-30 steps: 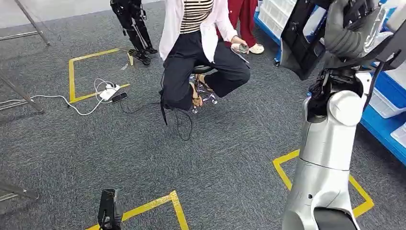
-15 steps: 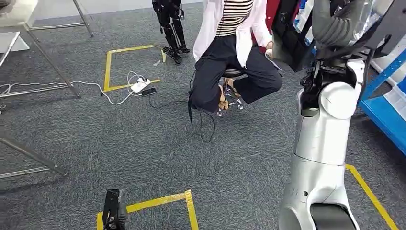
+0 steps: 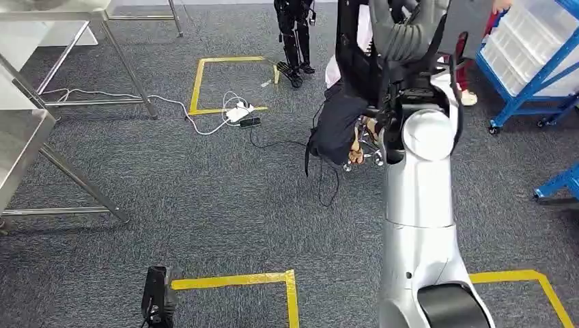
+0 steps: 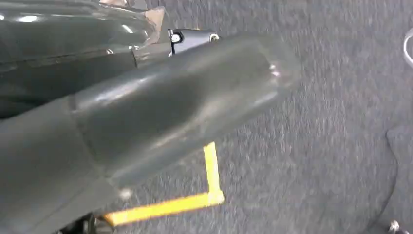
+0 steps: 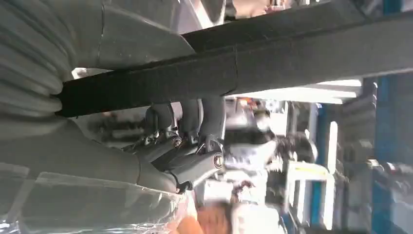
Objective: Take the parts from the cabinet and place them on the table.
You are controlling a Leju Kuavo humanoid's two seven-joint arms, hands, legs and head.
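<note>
My right arm is raised in the head view, and my right hand grips a flat black part held upright near the top of the picture. In the right wrist view the black part runs as a long dark bar across the hand, with the dark fingers curled around it. A metal table stands at the far left. My left hand hangs low over the carpet as a dark shape, and its fingers cannot be made out.
A person sits on a stool just behind my raised arm. A blue rack with white bins stands at the right. A power strip with cables lies on the carpet. Yellow tape marks cross the grey floor.
The camera has turned left, so the whole scene has slid to the right. The metal table has come into view at the left. My right hand still holds the black part.
</note>
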